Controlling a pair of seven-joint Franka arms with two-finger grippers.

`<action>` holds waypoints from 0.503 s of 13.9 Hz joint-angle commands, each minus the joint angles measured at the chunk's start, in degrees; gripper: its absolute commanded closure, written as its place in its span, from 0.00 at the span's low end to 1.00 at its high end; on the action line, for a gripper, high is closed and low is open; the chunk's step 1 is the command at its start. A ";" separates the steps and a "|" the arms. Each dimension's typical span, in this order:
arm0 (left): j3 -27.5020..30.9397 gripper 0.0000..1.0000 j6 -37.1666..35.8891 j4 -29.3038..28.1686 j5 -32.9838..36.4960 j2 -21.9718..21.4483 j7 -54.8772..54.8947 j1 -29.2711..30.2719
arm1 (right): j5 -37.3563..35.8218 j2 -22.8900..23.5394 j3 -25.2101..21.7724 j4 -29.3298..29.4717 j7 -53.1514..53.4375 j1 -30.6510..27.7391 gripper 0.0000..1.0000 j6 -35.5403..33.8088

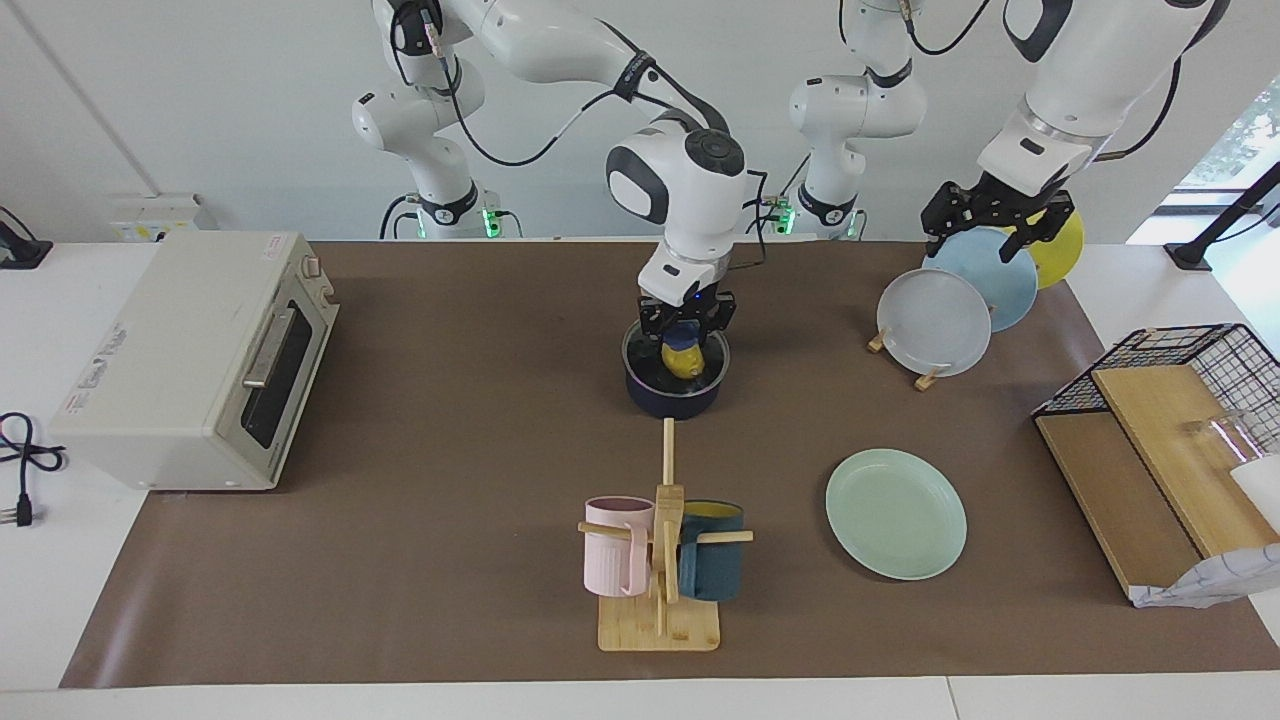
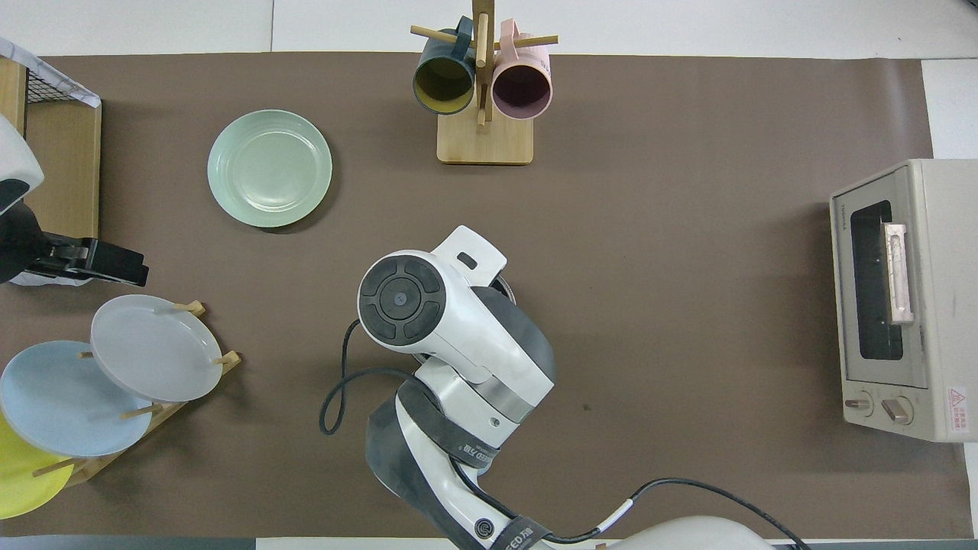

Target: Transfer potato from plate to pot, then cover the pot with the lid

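The dark navy pot (image 1: 672, 403) stands mid-table, nearer to the robots than the mug rack. The yellow potato (image 1: 682, 362) lies inside it and shows through the clear glass lid (image 1: 648, 360), which rests on the pot's rim. My right gripper (image 1: 685, 328) is straight above the pot, shut on the lid's blue knob. The pale mint-green plate (image 1: 896, 513) (image 2: 270, 169) lies bare toward the left arm's end. My left gripper (image 1: 985, 235) (image 2: 107, 260) hangs open and empty over the rack of upright plates. In the overhead view my right arm hides the pot.
A toaster oven (image 1: 190, 360) stands at the right arm's end. A wooden mug rack (image 1: 660, 560) with two mugs is farther from the robots than the pot. A plate rack (image 1: 935, 322) and a wire basket with wooden boards (image 1: 1170, 440) are at the left arm's end.
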 commanded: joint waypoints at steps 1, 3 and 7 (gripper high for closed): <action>1.28 0.00 -2.45 4.10 1.46 2.66 -1.38 -1.31 | -0.08 -1.18 0.37 -1.57 1.74 -0.23 1.00 1.32; 1.19 0.00 -3.07 3.93 1.47 2.67 -1.83 -1.04 | -0.08 -1.18 0.37 -1.57 1.74 -0.32 0.69 1.40; 1.11 0.00 -3.52 2.61 1.38 2.57 -2.09 -1.13 | -0.08 -1.10 0.29 -1.57 1.74 -0.32 0.00 2.11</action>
